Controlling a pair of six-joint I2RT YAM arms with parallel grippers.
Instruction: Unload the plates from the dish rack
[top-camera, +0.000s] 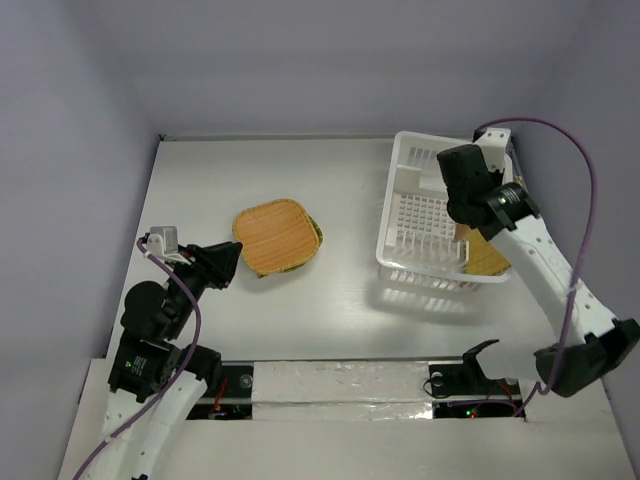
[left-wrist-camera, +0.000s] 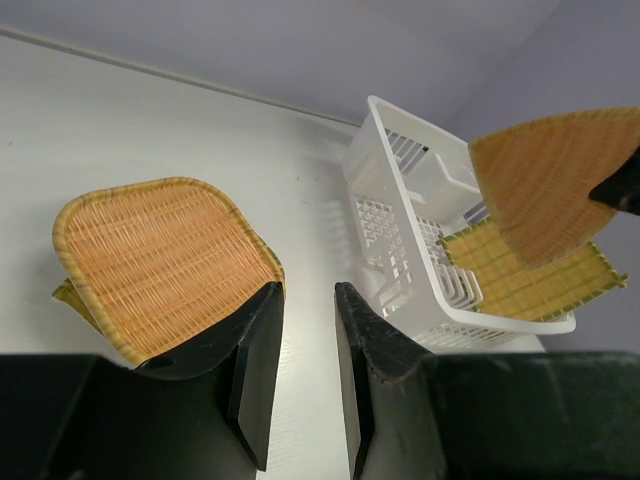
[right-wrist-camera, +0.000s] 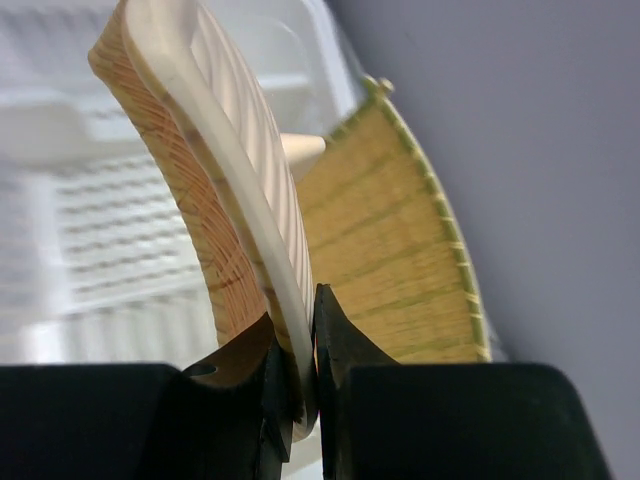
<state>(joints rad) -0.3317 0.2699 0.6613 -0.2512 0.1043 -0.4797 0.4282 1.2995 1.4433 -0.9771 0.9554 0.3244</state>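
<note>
The white dish rack stands at the right of the table. My right gripper is shut on the rim of a tan woven plate and holds it upright above the rack's right end. That plate also shows in the left wrist view. A yellow-green square plate leans in the rack's right end, and its edge shows in the top view. A stack of plates lies on the table left of centre. My left gripper is open and empty, just beside the stack's near edge.
The table is walled by grey panels at the back and both sides. The rack's grid floor is bare at its left part. A purple cable loops off the right arm.
</note>
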